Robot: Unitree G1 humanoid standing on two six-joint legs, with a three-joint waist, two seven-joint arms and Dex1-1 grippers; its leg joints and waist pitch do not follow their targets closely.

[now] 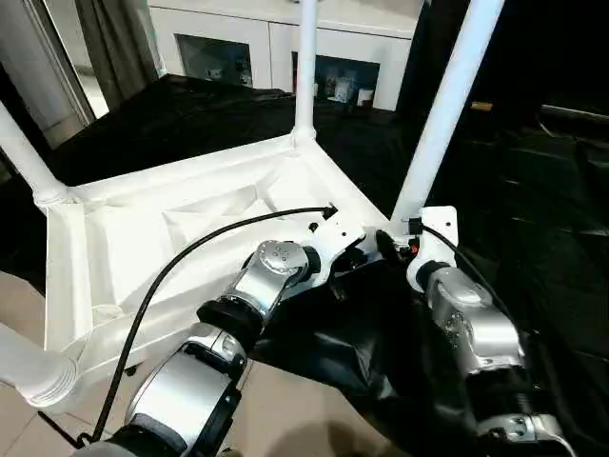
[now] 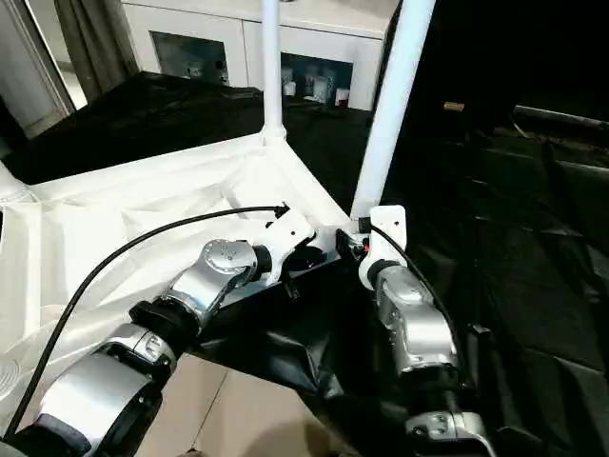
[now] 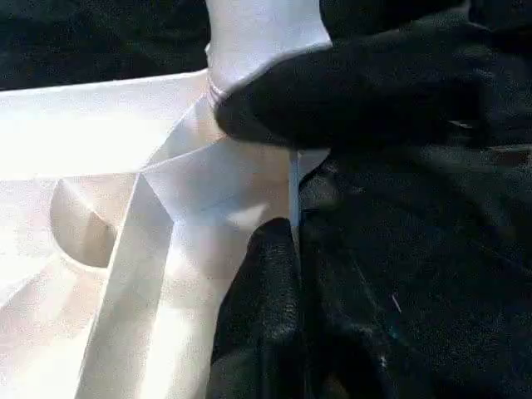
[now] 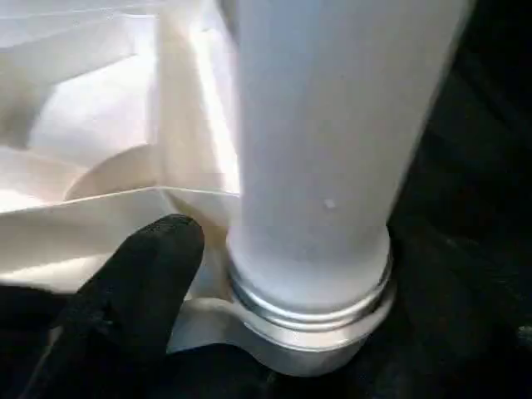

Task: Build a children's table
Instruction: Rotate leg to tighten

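My left gripper (image 3: 287, 195) is pinching the thin raised rim of the white plastic rectangular tabletop (image 1: 162, 238), one black finger (image 3: 266, 307) inside the rim and the other finger outside it, right at the corner nearest my right side. My right gripper (image 1: 400, 243) is sitting just beside that same corner, at the base of a long tapered white tube leg (image 4: 324, 141); one black fingertip (image 4: 150, 258) is resting against the ribbed white plastic next to the leg's ringed collar (whether that gripper is open or closed, I cannot tell). The tabletop is lying upside down, ribbed underside facing up, partly on a black cloth (image 1: 533, 238) and partly over a pale tiled floor (image 1: 295, 409). The leg is rising steeply from its round corner socket. Another white leg (image 1: 304, 67) is standing upright at the far corner, and a third leg (image 1: 24, 152) is slanting up from the corner on my left. White cabinets (image 1: 285, 43) are standing well beyond.
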